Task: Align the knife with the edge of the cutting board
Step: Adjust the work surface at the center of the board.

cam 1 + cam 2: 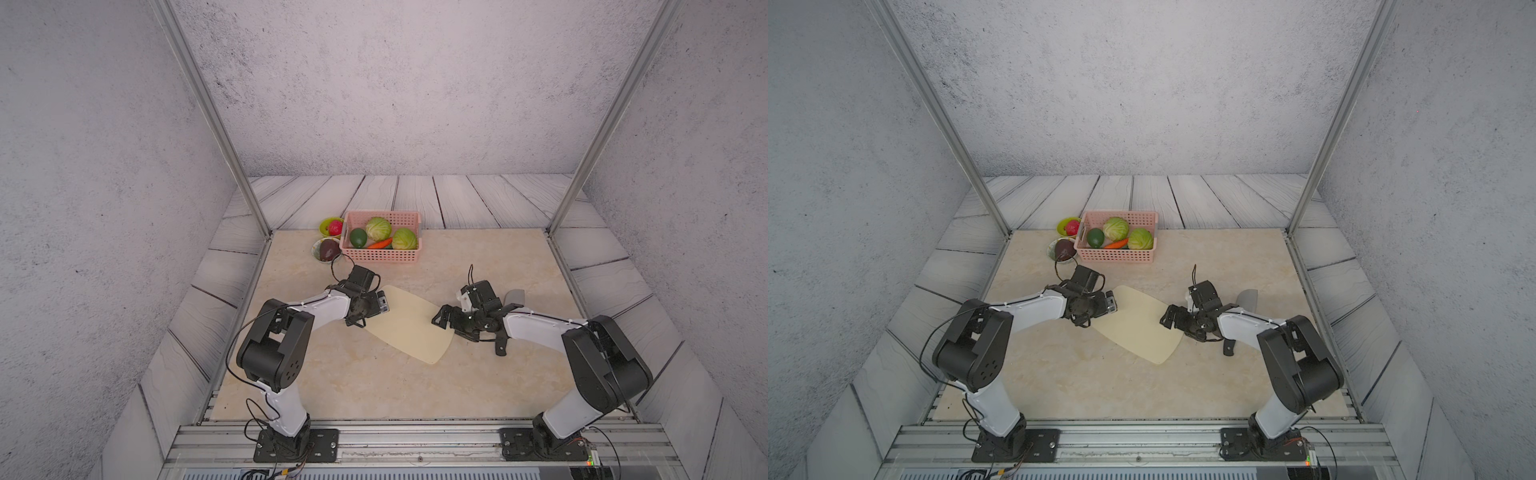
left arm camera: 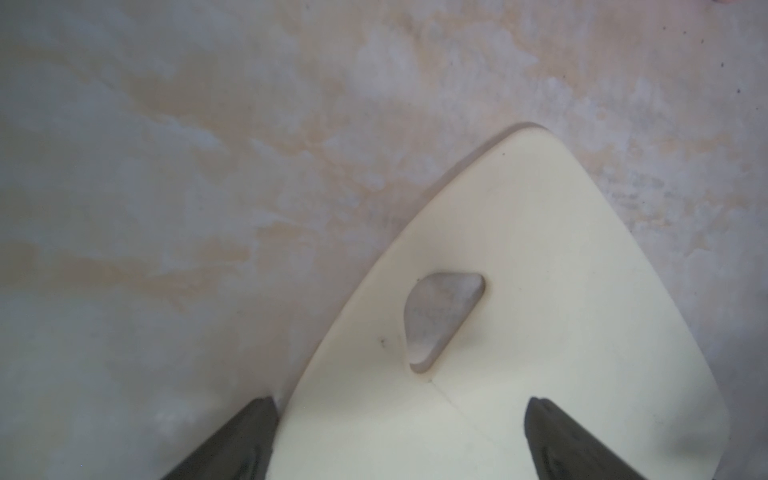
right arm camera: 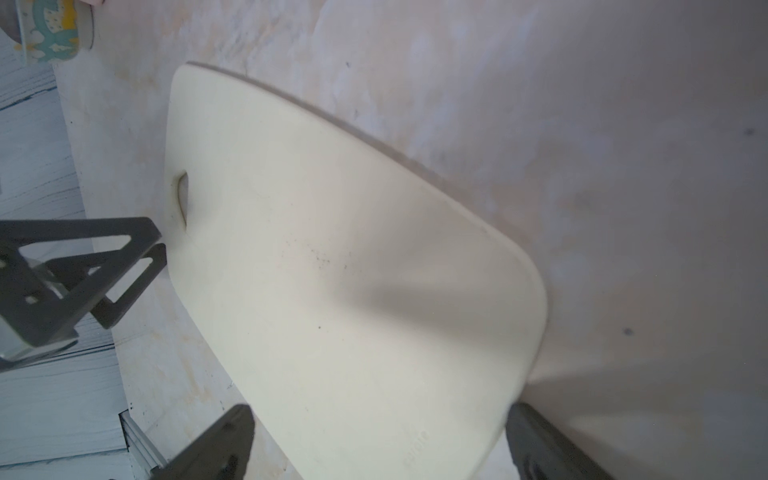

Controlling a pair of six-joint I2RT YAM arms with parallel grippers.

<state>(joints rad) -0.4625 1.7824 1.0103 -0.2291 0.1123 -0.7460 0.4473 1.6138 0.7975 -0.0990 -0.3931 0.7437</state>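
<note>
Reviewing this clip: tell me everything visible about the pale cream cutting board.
The thin pale cream cutting board is rectangular with rounded corners, plastic-looking, faintly speckled, with a small triangular hole near one short end. It lies flat and skewed on the beige marbled tabletop. The open left gripper straddles an edge by the hole; the open right gripper hovers at the opposite end. Contact cannot be told.

Both my arms reach inward from their bases, elbows high, forearms slanting down toward each other. My left gripper [image 1: 355, 322] points downward, jaws spread wide. My right gripper [image 1: 452, 326] faces it, tilted low, jaws likewise wide; the two are well apart.
</note>
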